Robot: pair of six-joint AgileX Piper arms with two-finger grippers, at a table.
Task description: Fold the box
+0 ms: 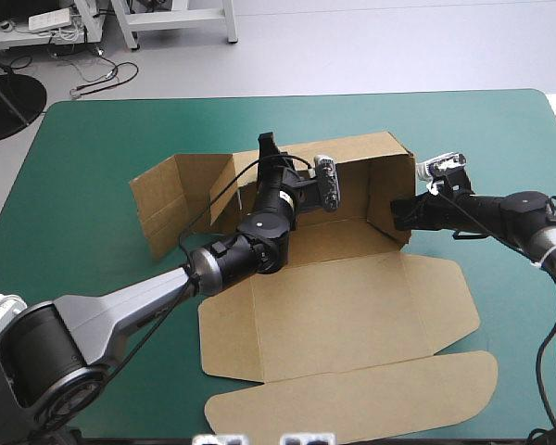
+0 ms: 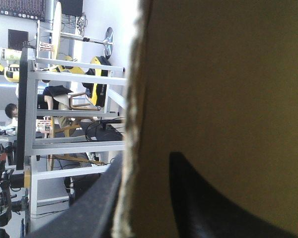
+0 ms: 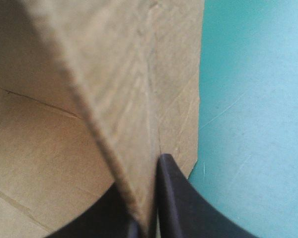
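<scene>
Pinching the box: right gripper.

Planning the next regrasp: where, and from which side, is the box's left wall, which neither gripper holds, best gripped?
Probably at its free upper edge, coming from above. The left wall stands raised off the teal-green cover as a thin sheet. Its top is clear of both arms, so a pinch astride it, inside and outside, should hold. Its lower edge rests on the cover.
</scene>
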